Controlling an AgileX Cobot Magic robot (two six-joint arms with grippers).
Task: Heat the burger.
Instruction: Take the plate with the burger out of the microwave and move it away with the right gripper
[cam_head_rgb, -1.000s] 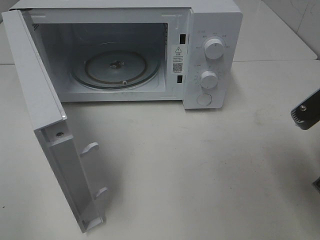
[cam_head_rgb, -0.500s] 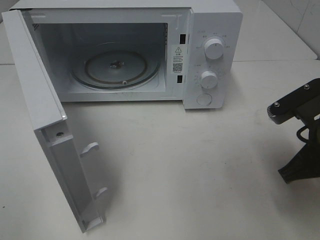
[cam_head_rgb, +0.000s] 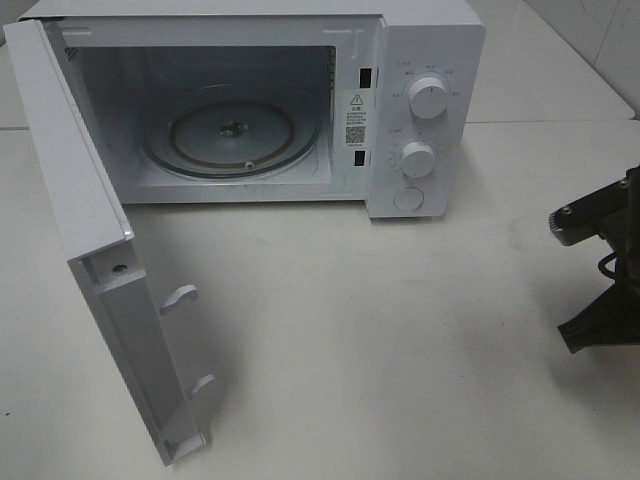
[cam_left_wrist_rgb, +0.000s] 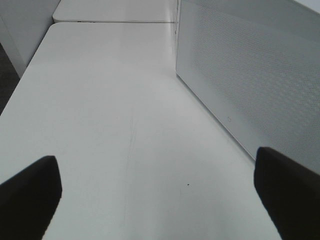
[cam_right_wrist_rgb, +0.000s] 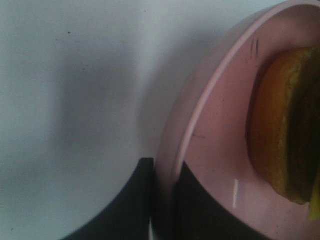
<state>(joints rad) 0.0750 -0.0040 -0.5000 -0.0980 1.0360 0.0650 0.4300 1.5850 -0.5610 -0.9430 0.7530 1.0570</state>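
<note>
The burger, golden-brown bun with a dark layer, lies on a round pink plate and shows only in the right wrist view. My right gripper is shut on that plate's rim, one dark finger outside it and the other inside. In the exterior high view only part of the right arm shows at the right edge; plate and burger are out of frame there. My left gripper stands wide open over bare table, holding nothing.
A white microwave stands at the back with its door swung wide open to the left. Its glass turntable carries nothing. Two knobs sit on its right panel. The door's outer face is beside my left gripper.
The right arm came in from the right edge of the exterior high view, then drew slightly back and lower. The microwave and its door have not moved.
</note>
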